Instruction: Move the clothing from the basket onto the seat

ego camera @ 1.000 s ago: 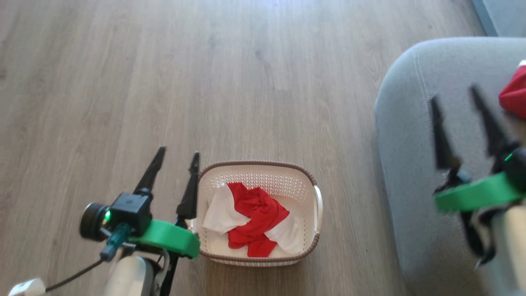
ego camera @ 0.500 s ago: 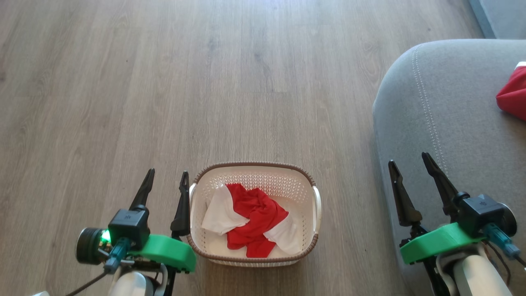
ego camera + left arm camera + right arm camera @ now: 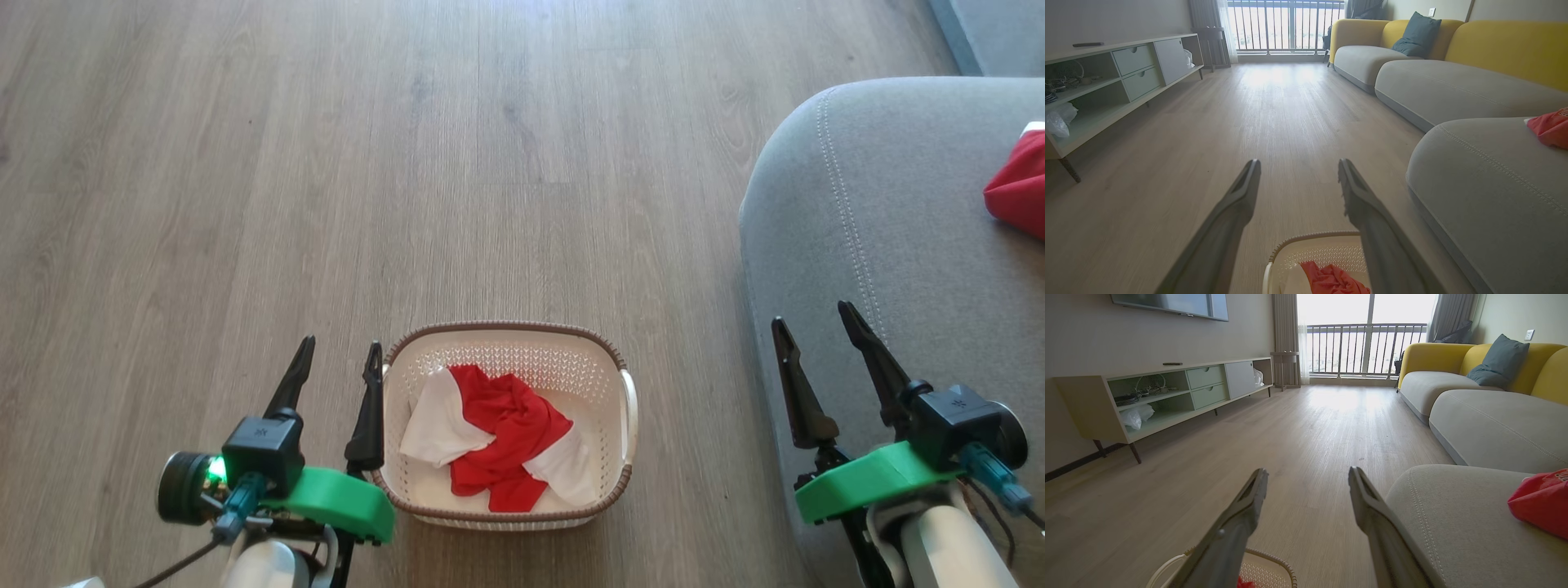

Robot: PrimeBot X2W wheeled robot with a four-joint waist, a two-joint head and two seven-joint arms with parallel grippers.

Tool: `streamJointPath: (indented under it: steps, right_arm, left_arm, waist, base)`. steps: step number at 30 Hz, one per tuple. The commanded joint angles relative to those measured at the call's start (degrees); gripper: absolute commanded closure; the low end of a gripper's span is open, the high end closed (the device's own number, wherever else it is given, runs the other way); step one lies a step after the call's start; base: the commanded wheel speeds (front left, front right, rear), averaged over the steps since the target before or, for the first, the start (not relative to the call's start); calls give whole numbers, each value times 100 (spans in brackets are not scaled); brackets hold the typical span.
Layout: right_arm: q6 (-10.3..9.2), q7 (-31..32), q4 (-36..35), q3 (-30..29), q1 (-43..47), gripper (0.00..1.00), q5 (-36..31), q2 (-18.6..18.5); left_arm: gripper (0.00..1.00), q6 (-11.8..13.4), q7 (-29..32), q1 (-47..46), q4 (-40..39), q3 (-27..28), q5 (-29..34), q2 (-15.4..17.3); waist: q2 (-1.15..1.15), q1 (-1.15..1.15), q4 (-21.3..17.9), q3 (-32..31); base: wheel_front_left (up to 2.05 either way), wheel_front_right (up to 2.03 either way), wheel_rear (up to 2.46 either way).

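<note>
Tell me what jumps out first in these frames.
A crumpled red-and-white garment sits in the cream basket on the wood floor, bottom centre. A second red garment lies on the grey seat at right. The left gripper beside the basket and the right gripper over the seat's edge are both open and empty.

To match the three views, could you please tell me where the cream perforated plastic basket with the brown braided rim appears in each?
Head view: the cream perforated plastic basket sits lower centre.
Left wrist view: basket, bottom edge, centre.
Right wrist view: basket, bottom edge, left of centre.
Shared landmark: the grey upholstered seat cushion, right of it.
</note>
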Motion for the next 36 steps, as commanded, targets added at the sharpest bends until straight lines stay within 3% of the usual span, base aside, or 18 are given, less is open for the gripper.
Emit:
streamJointPath:
  steps: [1, 12, 18, 28, 36]
  right_arm:
    - [-2, -37, -180, 112, -134, 0, -56, -85]
    - [-2, -37, -174, 65, -206, 0, -89, -131]
    - [-2, -37, -21, -260, -329, 0, -371, -81]
    - [-2, -37, 21, -860, -709, 0, -880, 179]
    - [-2, -37, -233, -987, -975, 0, -927, 462]
  left_arm:
    - [0, -3, -29, -139, -182, 123, 24, -13]
    - [0, -70, -29, -196, -178, 36, 5, -14]
    - [0, -196, -29, -337, -53, -64, 50, -14]
    - [0, -484, -29, -1221, 730, -235, 466, -2]
    - [0, -747, -29, -2618, 2018, -536, 1017, 398]
  waist:
    - [0, 1, 1, 2]
    - [0, 1, -22, 159]
    - [0, 1, -124, 594]
    - [0, 1, -539, 2253]
    - [0, 1, -1061, 3741]
  base:
    - [0, 0, 0]
    - [0, 0, 0]
    - [0, 0, 0]
    - [0, 0, 0]
    - [0, 0, 0]
